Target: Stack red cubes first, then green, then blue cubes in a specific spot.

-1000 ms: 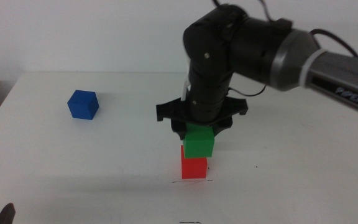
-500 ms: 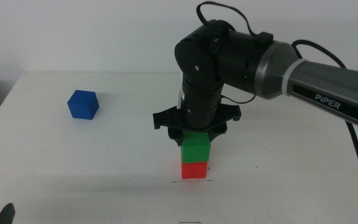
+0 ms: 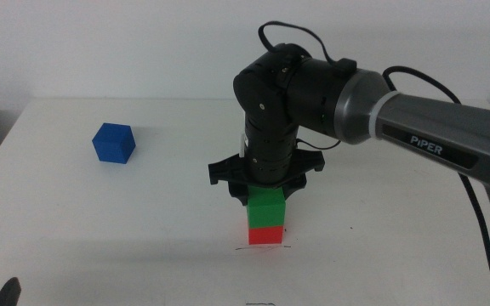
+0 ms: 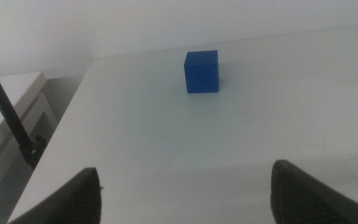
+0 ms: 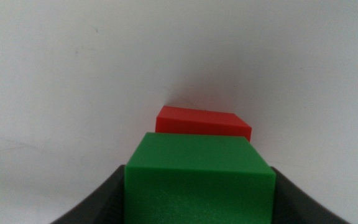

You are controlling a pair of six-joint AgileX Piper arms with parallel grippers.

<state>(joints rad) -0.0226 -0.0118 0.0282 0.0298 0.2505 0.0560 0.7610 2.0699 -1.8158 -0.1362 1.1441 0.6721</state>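
The red cube (image 3: 266,235) stands on a thin pencil mark at the table's front middle. The green cube (image 3: 267,207) sits on top of it, held between the jaws of my right gripper (image 3: 266,197), which comes straight down from above. In the right wrist view the green cube (image 5: 199,180) fills the space between the jaws and the red cube (image 5: 204,121) shows just past it. The blue cube (image 3: 114,143) stands alone at the far left; it also shows in the left wrist view (image 4: 202,71). My left gripper (image 4: 191,205) waits open and empty at the front left corner.
The right arm (image 3: 381,102) stretches in from the right, above the table. The white table's edge (image 4: 61,130) drops off at the left. A dark pole (image 4: 5,106) stands past that edge.
My right gripper has come down and a little to the left with the green cube, which now rests on the red cube. The blue cube and left arm have not moved.
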